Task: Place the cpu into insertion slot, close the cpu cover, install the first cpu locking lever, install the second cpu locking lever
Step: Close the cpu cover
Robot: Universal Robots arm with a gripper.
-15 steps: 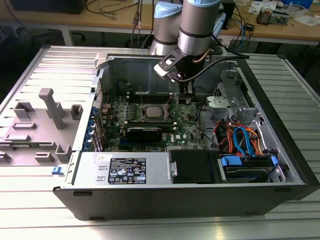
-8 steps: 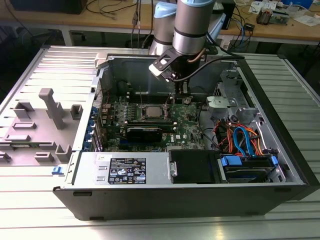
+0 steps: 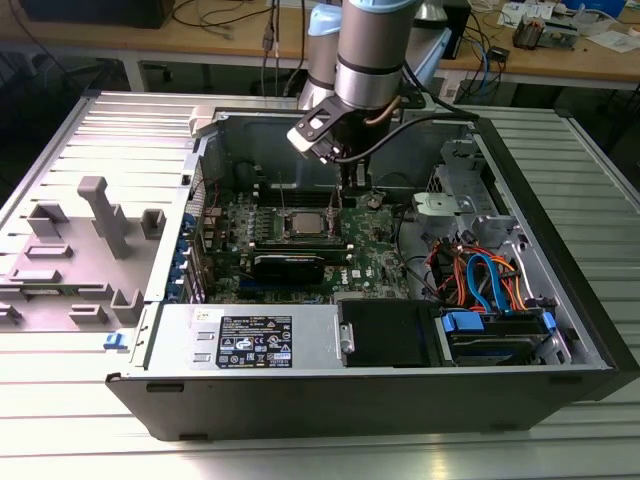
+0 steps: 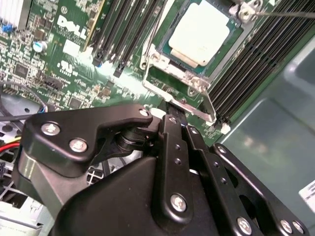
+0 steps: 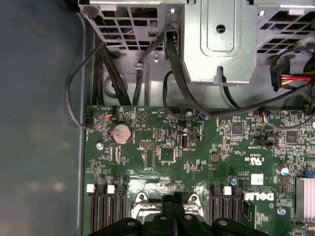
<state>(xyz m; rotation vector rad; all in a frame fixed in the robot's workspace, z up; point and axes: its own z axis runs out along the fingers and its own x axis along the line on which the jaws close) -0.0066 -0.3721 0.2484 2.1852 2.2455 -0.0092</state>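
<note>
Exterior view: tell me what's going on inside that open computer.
A robot arm reaches down into the open computer case. Its gripper, shut, sits right at the processor socket on the motherboard. In the second wrist view the cpu lies seated in the socket, with the cpu cover open beside it. A thin wire lever beside the socket appears not yet latched.

Open computer case (image 3: 300, 400) on ribbed table (image 3: 60, 420)

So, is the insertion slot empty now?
No, in the second wrist view the cpu sits in it, with the silvery cpu cover open beside it.
</note>
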